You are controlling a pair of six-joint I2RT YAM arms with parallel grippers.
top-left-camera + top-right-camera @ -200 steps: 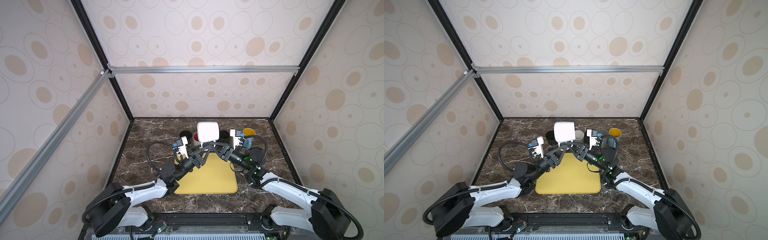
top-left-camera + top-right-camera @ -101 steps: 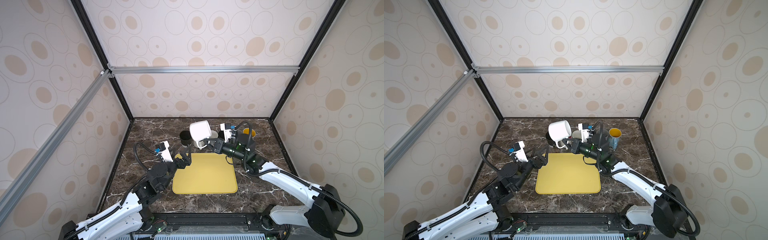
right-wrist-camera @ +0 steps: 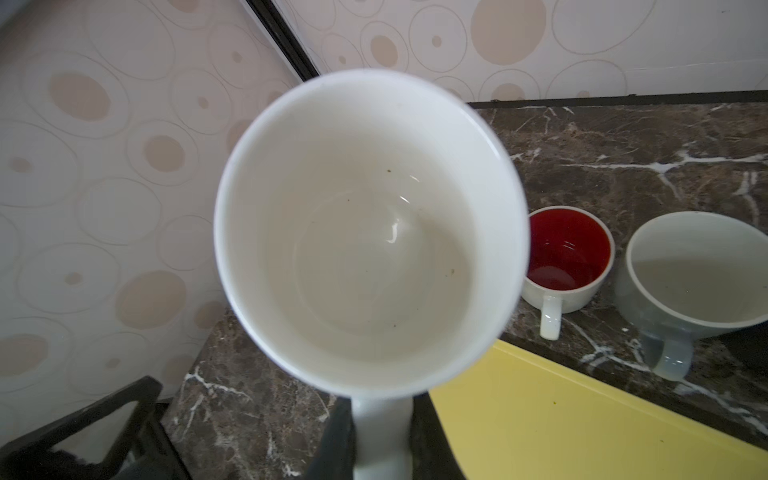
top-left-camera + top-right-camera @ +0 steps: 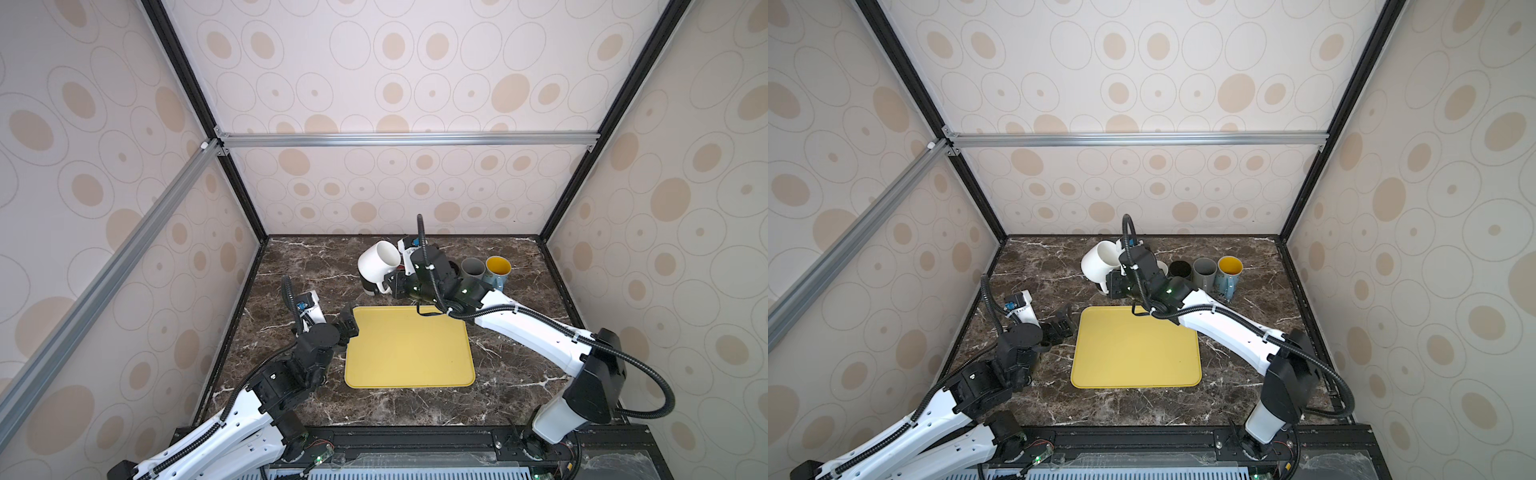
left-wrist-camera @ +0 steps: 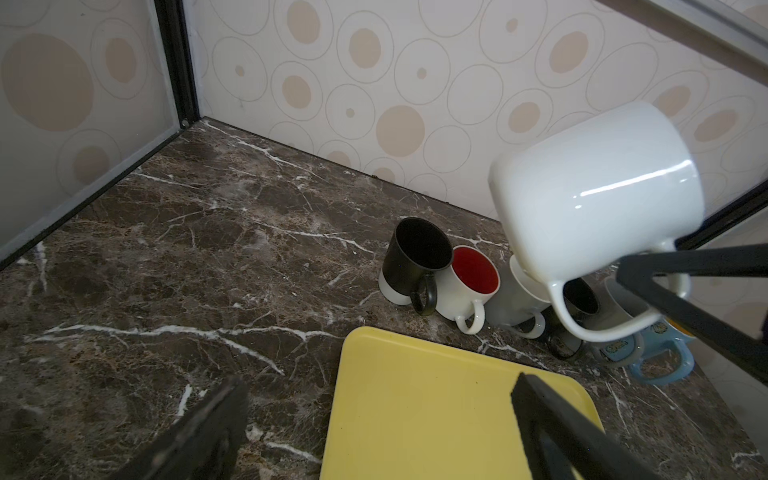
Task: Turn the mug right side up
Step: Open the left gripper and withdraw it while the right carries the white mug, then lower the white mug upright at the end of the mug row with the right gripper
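— One marble table (image 4: pixel 498 399) carries everything?
— Yes, and a yellow tray (image 4: pixel 409 349) lies flat on it, bare.
— Where do the arms sit against that tray?
— The left arm (image 4: pixel 249 415) reaches toward the tray's left edge. The right arm (image 4: pixel 532 328) passes by the tray's far right corner.
— And the white mug (image 4: pixel 376 262)?
— It hangs in the air just beyond the tray's far edge, toward the left corner, touching neither tray nor table. It is tilted, not upright. The right wrist view looks straight into its empty mouth, and its handle points down toward the tray.
— Other mugs?
— A row stands upright on the table beyond the tray's far edge: a black mug (image 5: pixel 409 257), a red-lined mug (image 5: pixel 465 286), a grey mug (image 4: pixel 473 272) and a yellow-lined mug (image 4: pixel 498 270), among others partly hidden.
— What grips the white one?
— The right gripper (image 4: pixel 392 286) is clamped on its handle, a finger on each side.
— And the left gripper (image 4: pixel 348 322)?
— It sits at the tray's far left corner, jaws spread wide, holding nothing, clear of the white mug.
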